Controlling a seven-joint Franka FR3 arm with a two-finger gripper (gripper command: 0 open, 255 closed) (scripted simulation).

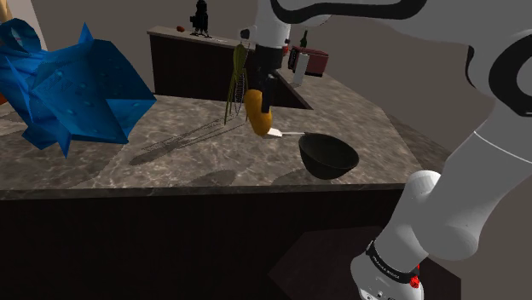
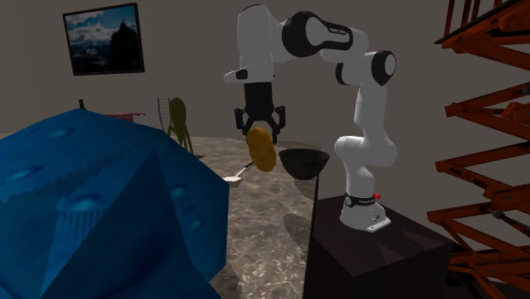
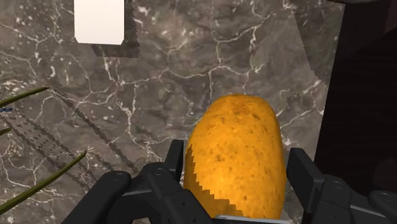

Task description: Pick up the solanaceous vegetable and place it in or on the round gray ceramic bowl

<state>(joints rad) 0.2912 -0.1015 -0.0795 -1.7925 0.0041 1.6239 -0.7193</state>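
Observation:
An orange-yellow potato (image 3: pixel 235 156) hangs in the air, clasped between my black fingers (image 3: pixel 173 159). In the shoulder view the potato (image 1: pixel 257 117) is above the marble counter, just to the left of the dark round bowl (image 1: pixel 328 157). My gripper (image 1: pixel 261 94) is shut on the potato's upper end. The second exterior view has the potato (image 2: pixel 262 148) held by the gripper (image 2: pixel 261 127) a little left of the bowl (image 2: pixel 304 162), at about rim height and above.
A big blue crumpled object (image 1: pixel 72 85) takes up the counter's left part. A white spoon-like utensil (image 1: pixel 286 134) lies by the bowl, and thin green stalks (image 1: pixel 234 85) stand on the counter, off to the side of the gripper. Behind stands a dark counter (image 1: pixel 183 60) with small items.

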